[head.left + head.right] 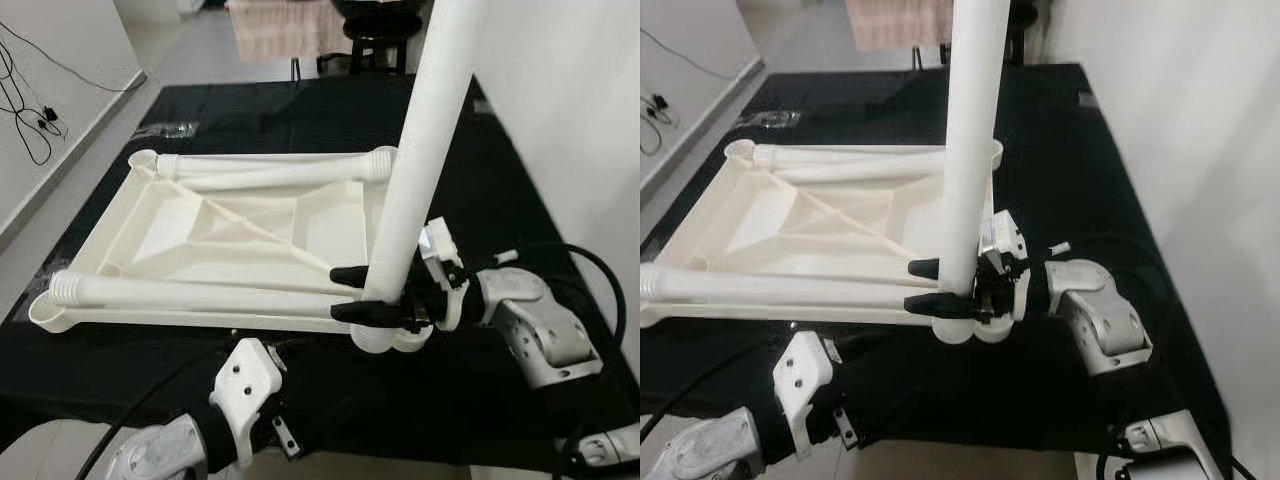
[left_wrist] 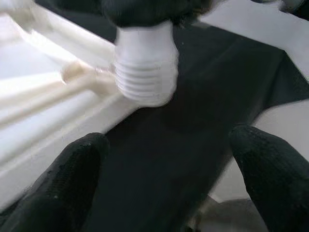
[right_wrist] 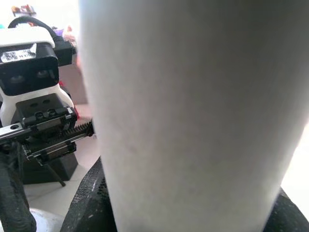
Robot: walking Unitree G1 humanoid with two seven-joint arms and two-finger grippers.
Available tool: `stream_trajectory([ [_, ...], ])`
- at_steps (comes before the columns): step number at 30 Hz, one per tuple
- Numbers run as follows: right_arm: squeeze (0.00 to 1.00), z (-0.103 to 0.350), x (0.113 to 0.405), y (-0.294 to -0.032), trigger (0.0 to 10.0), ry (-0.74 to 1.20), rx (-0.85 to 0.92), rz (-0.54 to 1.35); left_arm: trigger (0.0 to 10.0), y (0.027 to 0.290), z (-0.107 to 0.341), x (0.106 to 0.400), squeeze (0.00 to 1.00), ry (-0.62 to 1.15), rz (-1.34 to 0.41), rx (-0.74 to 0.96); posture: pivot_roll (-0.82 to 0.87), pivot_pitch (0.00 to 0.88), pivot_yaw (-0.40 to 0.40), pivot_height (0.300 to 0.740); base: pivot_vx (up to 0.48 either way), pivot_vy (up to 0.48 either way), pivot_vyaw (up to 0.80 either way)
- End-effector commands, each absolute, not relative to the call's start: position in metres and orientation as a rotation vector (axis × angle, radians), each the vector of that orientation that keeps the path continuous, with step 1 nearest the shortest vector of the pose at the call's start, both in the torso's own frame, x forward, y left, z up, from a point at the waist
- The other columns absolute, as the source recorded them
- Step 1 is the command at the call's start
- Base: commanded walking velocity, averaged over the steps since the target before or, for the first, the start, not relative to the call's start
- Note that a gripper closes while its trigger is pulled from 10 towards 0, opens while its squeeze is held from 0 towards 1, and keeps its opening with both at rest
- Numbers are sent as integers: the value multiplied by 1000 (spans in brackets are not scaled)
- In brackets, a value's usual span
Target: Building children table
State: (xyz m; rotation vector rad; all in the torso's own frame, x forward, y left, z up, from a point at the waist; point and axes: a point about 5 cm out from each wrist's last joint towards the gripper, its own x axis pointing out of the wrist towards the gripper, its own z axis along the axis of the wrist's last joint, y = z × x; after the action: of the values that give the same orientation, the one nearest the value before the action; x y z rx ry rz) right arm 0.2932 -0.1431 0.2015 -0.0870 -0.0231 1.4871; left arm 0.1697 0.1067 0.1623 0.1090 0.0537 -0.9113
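Cream-white tabletop (image 1: 250, 225) and leg (image 1: 420, 150) — black mat (image 1: 300, 110), black-fingered right pincer (image 1: 360, 292).

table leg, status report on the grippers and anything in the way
Right gripper shut on upright table leg at tabletop corner socket. Left gripper open, low near front edge. Three loose legs lying across tabletop.

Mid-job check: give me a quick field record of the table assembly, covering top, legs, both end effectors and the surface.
tabletop: white plastic top lying underside up on the black mat
upright leg: white leg standing at the top's near right corner
loose legs: one leg along the near edge, two more along the far edge
right end effector: shut on the upright leg near its base
left end effector: open, over the mat by the threaded leg end
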Motion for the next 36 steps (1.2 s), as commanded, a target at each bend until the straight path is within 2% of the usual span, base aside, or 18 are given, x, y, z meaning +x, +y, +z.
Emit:
stream_trajectory([
  [1,0,206,293,-143,10000,-37,-85,1516,10000,107,162,163,0,80,-943,107,-21,252,54,740,0,0,0],
  [6,0,206,292,-144,10000,-55,-90,1497,10000,109,162,155,0,99,-938,119,-10,271,73,740,0,0,0],
  [15,0,213,291,-161,10000,-85,-93,1430,10000,121,163,148,0,105,-804,138,11,277,90,740,0,0,0],
  [27,0,212,281,-180,10000,-36,-149,1436,10000,121,162,147,0,109,-814,111,-2,265,98,740,0,0,0],
  [36,0,206,296,-181,10000,-59,-214,1316,10000,122,162,146,0,109,-810,112,7,260,101,740,0,0,0],
])
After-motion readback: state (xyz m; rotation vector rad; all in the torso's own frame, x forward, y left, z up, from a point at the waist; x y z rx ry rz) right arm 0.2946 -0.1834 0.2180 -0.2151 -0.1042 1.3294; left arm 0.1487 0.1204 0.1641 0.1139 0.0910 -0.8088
